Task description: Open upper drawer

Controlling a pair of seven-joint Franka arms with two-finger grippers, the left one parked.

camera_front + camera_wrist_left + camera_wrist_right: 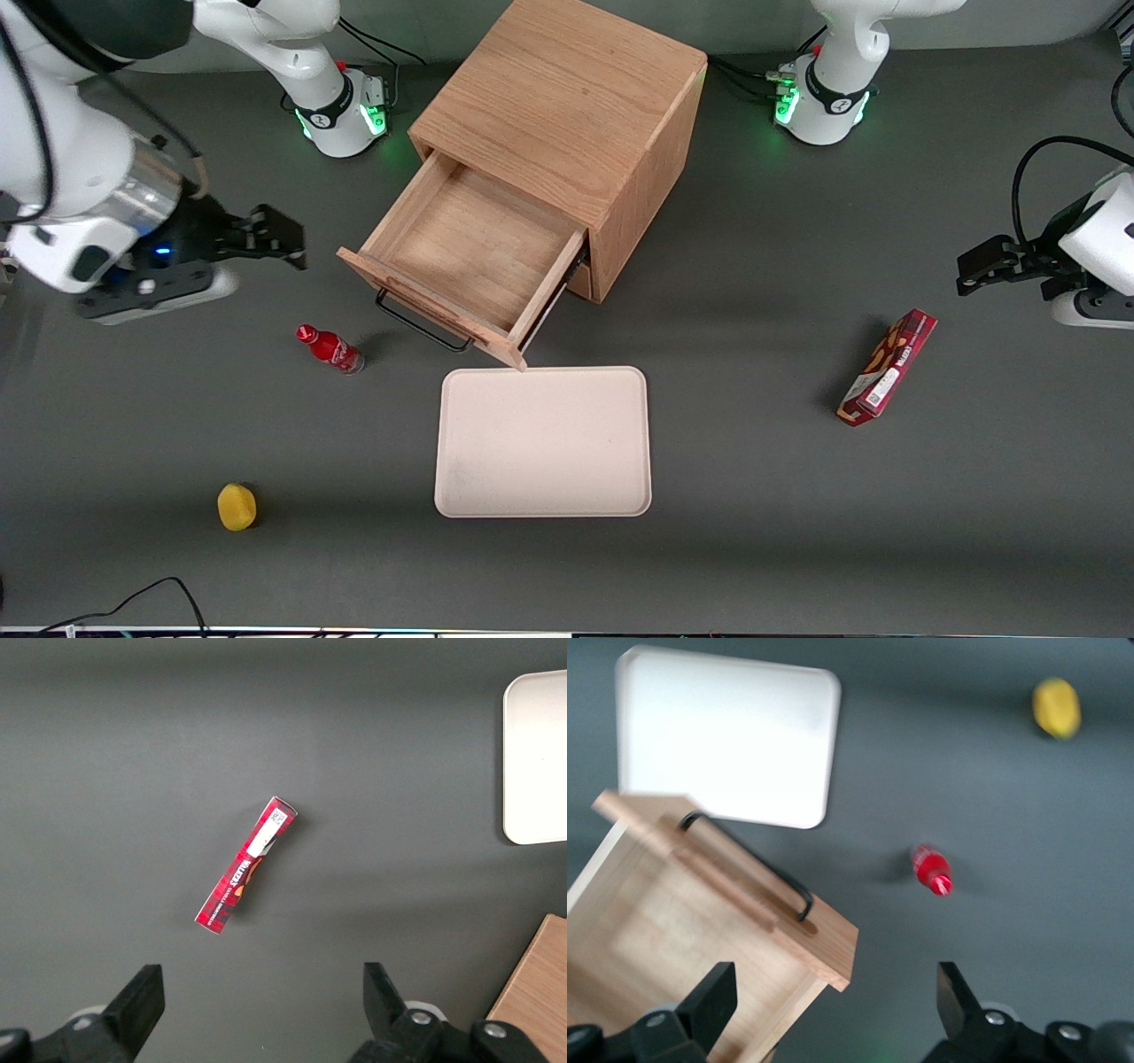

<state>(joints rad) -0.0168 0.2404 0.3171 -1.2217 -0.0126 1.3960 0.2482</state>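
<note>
Front view: light oak upper drawer (469, 257) of the cube wooden cabinet (567, 115) is pulled well out and empty; looks done. Black two-finger tool (297, 244) is spread, holds nothing, well apart toward the working arm's end of the dark grey counter (797, 496).

Right wrist view: rigid wood box, probably slides easily; grip mid-span on the long black wire handle (749, 859).

A pale tray (542, 441) lies on the grey table (753, 532). A small red bottle (330, 348) stands near it, a yellow lemon (236, 507) nearer the camera. A red snack box (887, 368) lies toward the parked arm's end.
</note>
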